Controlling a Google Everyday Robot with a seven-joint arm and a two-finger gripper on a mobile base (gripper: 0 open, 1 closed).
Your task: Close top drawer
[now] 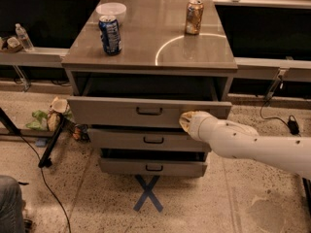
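The top drawer (112, 111) is a wide grey metal drawer, pulled out from the grey cabinet (146, 47), with a small dark centre pull handle (149, 111). My gripper (186, 121) at the end of the white arm (252, 147) sits against the right part of the drawer's front panel, to the right of the handle. The arm reaches in from the lower right.
Two shorter drawers (153, 140) sit below, the lowest (153, 167) slightly out. A blue can (110, 34), a white bowl (111, 9) and a brown can (194, 17) stand on the cabinet top. A blue X (147, 193) marks the floor. Litter and cables lie at the left.
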